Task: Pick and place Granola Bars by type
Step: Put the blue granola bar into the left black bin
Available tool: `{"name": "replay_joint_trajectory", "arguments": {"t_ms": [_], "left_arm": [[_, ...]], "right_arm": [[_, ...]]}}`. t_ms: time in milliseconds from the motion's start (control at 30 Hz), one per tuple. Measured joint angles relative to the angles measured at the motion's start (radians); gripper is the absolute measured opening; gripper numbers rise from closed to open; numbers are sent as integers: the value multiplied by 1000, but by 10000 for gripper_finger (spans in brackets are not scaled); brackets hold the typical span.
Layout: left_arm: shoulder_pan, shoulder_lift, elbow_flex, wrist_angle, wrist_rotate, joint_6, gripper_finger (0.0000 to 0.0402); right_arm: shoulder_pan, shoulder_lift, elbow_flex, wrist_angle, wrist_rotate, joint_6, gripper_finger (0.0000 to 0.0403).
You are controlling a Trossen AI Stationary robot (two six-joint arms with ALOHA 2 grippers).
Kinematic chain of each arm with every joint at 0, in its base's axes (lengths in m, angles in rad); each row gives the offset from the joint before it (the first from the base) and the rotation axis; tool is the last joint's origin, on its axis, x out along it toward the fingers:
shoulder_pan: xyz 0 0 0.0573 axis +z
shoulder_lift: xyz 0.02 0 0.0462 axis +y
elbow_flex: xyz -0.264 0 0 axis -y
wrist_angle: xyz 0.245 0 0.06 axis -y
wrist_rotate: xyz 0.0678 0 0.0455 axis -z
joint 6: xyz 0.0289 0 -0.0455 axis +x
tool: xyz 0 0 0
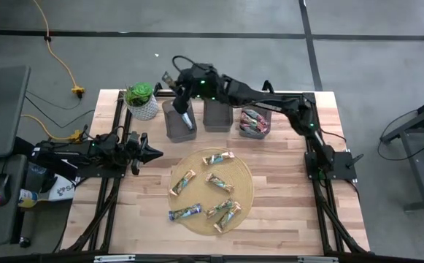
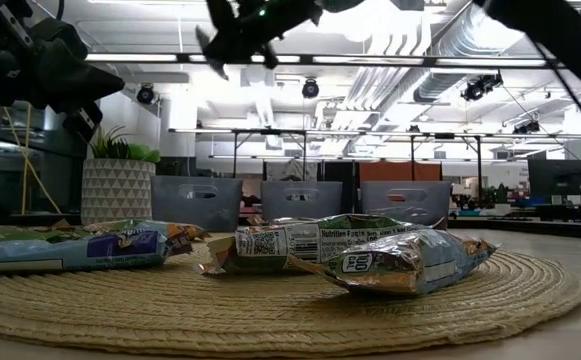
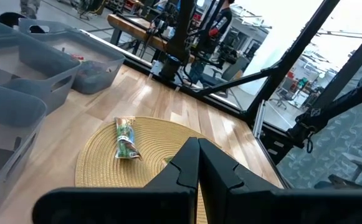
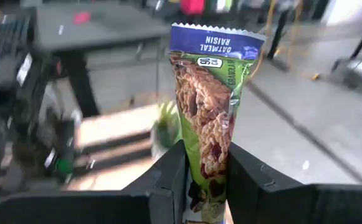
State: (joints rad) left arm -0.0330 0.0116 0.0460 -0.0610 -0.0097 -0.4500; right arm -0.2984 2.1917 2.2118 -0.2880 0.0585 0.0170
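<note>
So far the sorting is partly done. The right gripper (image 1: pixel 184 109) hangs over the leftmost of three grey bins (image 1: pixel 179 124), clamped on an oatmeal raisin granola bar (image 4: pixel 210 118), green wrapper with a blue end. The rightmost bin (image 1: pixel 255 123) already holds several bars; I can't tell what the middle bin (image 1: pixel 217 115) contains. Six bars (image 1: pixel 219 180) wait on the round woven mat (image 1: pixel 244 175). The left gripper (image 1: pixel 152 153) rests clenched and empty near the table's left edge.

High view looks straight down on the whole pale wooden table (image 1: pixel 284 212). Low view sits at tabletop level, close to the round woven straw mat (image 2: pixel 270 305), facing the far grey plastic bins (image 2: pixel 300 200). Left wrist view shares that mat and those bins; right wrist view looks close past its own fingers off the table.
</note>
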Motion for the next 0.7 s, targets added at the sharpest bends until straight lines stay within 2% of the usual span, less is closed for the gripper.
{"name": "replay_joint_trajectory", "arguments": {"t_ms": [167,333,700], "left_arm": [[0,0,0,0,0,0,1],[0,0,0,0,0,0,1],[0,0,0,-1,0,0,1]], "right_arm": [[13,123,148,-140,-48,0,78],[27,185,93,-160,-80,47,78],[30,283,95,-203,-94,89,78]]}}
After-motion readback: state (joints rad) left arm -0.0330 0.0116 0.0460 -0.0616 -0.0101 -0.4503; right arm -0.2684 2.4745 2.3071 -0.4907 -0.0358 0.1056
